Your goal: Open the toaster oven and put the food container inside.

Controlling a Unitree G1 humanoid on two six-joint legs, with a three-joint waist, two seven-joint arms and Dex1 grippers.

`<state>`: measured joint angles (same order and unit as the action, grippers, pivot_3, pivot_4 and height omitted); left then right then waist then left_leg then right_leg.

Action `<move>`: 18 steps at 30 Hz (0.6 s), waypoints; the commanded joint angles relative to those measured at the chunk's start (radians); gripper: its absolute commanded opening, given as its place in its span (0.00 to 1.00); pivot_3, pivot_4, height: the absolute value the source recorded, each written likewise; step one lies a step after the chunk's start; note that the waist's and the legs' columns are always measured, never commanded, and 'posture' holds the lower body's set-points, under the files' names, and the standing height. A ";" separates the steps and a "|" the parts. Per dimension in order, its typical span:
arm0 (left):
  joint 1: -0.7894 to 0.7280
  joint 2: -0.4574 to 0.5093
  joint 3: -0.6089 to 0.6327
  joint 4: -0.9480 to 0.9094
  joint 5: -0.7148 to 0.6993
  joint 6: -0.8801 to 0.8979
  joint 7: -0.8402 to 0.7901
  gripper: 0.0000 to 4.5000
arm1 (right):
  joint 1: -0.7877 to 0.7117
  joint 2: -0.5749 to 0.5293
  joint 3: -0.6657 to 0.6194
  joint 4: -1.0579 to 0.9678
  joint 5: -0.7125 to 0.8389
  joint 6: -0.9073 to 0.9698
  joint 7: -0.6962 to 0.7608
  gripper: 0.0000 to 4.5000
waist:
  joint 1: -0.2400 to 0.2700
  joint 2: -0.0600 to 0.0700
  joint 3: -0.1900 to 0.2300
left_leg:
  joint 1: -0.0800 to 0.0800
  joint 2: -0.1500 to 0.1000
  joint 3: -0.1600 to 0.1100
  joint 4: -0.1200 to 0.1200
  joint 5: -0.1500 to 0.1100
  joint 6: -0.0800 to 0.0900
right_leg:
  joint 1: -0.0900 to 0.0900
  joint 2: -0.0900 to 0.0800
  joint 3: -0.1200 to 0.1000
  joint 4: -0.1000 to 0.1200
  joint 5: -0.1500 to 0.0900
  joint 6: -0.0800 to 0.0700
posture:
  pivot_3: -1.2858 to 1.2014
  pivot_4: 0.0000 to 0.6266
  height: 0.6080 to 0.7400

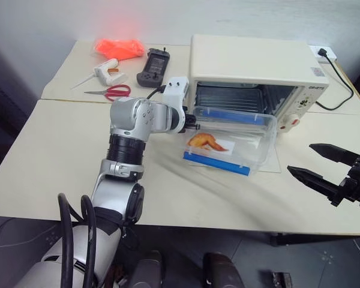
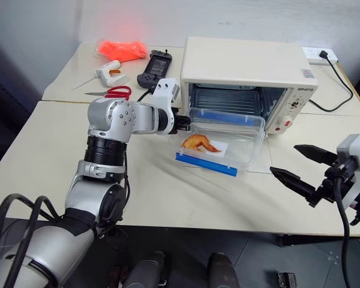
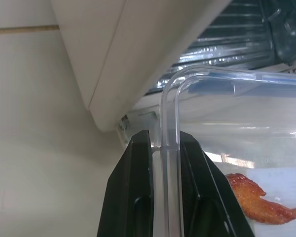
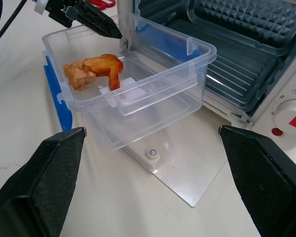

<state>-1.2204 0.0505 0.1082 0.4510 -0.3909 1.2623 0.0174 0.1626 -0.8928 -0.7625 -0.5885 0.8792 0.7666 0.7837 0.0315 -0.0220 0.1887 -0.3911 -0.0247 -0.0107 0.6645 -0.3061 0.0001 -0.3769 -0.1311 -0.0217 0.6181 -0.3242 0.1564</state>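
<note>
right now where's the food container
The food container sits mid-table on the toaster oven's lowered glass door, before the open cavity, its rim pinched by the left gripper.

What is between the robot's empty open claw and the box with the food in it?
Just bare table between the right gripper and the food container, plus the oven's flat glass door, seen in the right wrist view.

Cream table (image 1: 60, 162): toaster oven (image 1: 252, 66), scissors (image 1: 111, 92), remote (image 1: 154, 67).
</note>
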 commanded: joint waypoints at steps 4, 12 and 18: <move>-0.026 -0.043 0.028 0.017 0.003 -0.070 -0.031 0.46 | -0.017 -0.013 0.000 -0.015 0.004 -0.015 -0.011 1.00 | 0.014 0.000 0.000 | 0.000 0.000 0.000 0.000 0.000 0.000 | 0.000 0.000 0.000 0.000 0.000 0.000 | 0.52 0.24 1.00; 0.015 0.091 0.044 -0.236 -0.114 -0.067 -0.272 0.64 | -0.026 -0.050 -0.033 0.010 0.011 0.002 0.004 1.00 | 0.009 0.000 0.000 | 0.000 0.001 0.000 0.000 0.000 0.000 | -0.001 0.001 0.000 0.000 0.000 0.000 | 0.52 0.24 1.00; 0.128 0.342 -0.002 -0.465 -0.239 -0.153 -0.670 0.53 | -0.032 -0.057 -0.061 -0.048 0.131 0.058 -0.009 0.66 | -0.009 0.002 0.000 | 0.000 0.002 0.000 0.000 0.001 -0.001 | 0.000 0.001 0.000 0.001 0.000 0.000 | 0.52 0.24 1.00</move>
<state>-1.1019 0.3684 0.1151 0.0529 -0.5774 1.1375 -0.5460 0.1357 -0.9348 -0.7788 -0.5964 0.9601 0.8147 0.7795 0.0225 -0.0203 0.1885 -0.3902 -0.0225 -0.0103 0.6640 -0.3055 -0.0009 -0.3773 -0.1300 -0.0214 0.6190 -0.3242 0.1565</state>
